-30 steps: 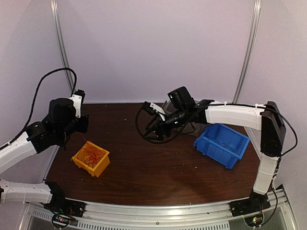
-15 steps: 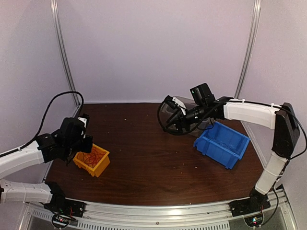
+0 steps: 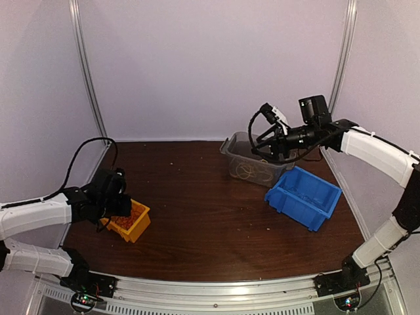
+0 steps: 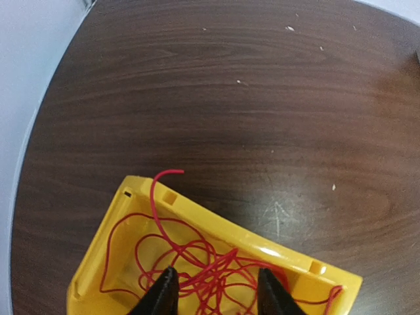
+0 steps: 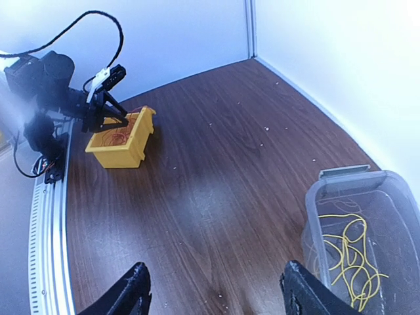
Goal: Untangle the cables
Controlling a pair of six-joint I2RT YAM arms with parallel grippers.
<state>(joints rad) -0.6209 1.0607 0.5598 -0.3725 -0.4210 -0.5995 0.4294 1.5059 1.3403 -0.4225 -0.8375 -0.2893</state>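
Red cables (image 4: 210,262) lie in a loose tangle inside the yellow bin (image 4: 216,226), with one end arching over its far rim. My left gripper (image 4: 218,295) hangs open just above that tangle, a finger on each side and nothing pinched. From above, the left gripper (image 3: 117,200) sits at the yellow bin's (image 3: 136,223) left edge. Yellow cables (image 5: 348,252) are coiled in the clear container (image 5: 341,176). My right gripper (image 5: 216,295) is open and empty, well above the table. In the top view the right gripper (image 3: 266,131) is raised over the clear container (image 3: 230,146).
A blue bin (image 3: 303,195) stands at the right of the table, just in front of the clear container. Bare brown table (image 3: 197,197) lies between the yellow bin and the two right-hand containers. White walls close in the back and sides.
My left gripper came down to the yellow bin and opened over the red cables. My right arm swung back and to the right, rising and uncovering the clear container.
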